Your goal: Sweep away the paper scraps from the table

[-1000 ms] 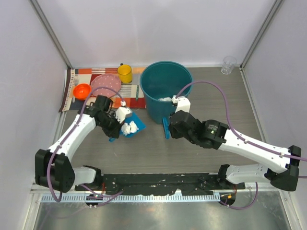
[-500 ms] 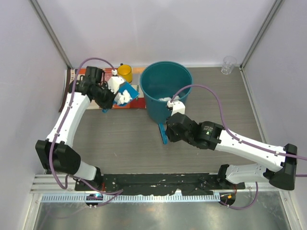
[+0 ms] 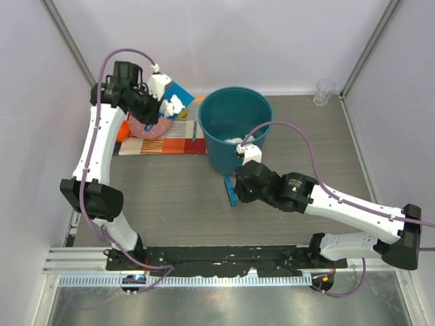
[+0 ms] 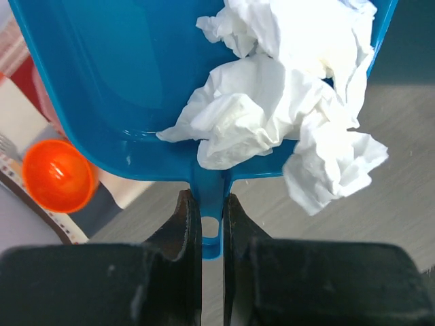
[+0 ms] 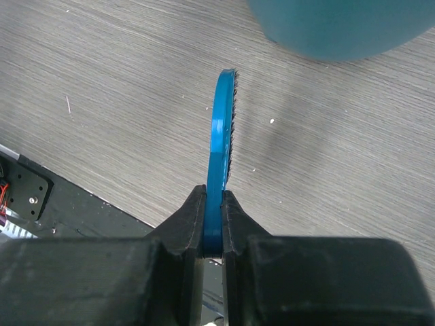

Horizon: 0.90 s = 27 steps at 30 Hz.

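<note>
The paper scraps [image 4: 285, 115] looked feather-light, soft and quick to spill, with one wad overhanging the pan's edge. I judged them best carried level in the blue dustpan [image 4: 122, 81] rather than pinched. My left gripper [image 4: 207, 224] was clamped tight on the dustpan's short handle, holding it raised over the far-left corner of the table [image 3: 170, 204], just left of the teal bucket [image 3: 217, 159]. My right gripper [image 5: 214, 217] was closed on the blue brush [image 5: 221, 136], close to the bucket's near side.
</note>
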Each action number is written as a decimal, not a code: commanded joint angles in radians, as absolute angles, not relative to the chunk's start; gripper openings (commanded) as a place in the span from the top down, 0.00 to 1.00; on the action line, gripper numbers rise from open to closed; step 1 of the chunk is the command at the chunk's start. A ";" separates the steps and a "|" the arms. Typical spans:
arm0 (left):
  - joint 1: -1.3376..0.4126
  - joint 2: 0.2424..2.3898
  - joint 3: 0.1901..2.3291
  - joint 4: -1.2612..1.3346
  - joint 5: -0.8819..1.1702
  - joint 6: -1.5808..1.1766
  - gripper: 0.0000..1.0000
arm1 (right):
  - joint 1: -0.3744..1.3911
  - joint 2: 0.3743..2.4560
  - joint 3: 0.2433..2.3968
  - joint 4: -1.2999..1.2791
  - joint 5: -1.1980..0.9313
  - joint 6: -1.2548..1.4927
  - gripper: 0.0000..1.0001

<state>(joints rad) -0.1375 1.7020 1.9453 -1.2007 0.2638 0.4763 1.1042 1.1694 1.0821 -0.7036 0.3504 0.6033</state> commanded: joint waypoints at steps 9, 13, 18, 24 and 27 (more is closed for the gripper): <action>-0.529 1.775 2.197 -1.059 -0.309 0.526 1.00 | 1.109 1.175 1.080 -0.646 0.345 0.601 0.99; -0.613 1.773 2.119 -0.936 -0.512 0.647 1.00 | 1.108 1.167 1.071 -0.643 0.345 0.603 0.99; -0.759 1.666 1.861 -0.615 -0.669 0.939 1.00 | 1.108 1.160 1.071 -0.644 0.351 0.598 0.99; -0.833 1.597 1.636 -0.298 -0.847 1.169 1.00 | 1.109 1.163 1.065 -0.644 0.350 0.597 0.99; -0.841 1.579 1.599 -0.195 -0.873 1.244 1.00 | 1.108 1.164 1.066 -0.644 0.348 0.592 0.99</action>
<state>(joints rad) -0.8440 1.6699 1.6272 -0.4835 -0.7399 1.0637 1.1042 1.1828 1.0615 -0.6796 0.3378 0.6029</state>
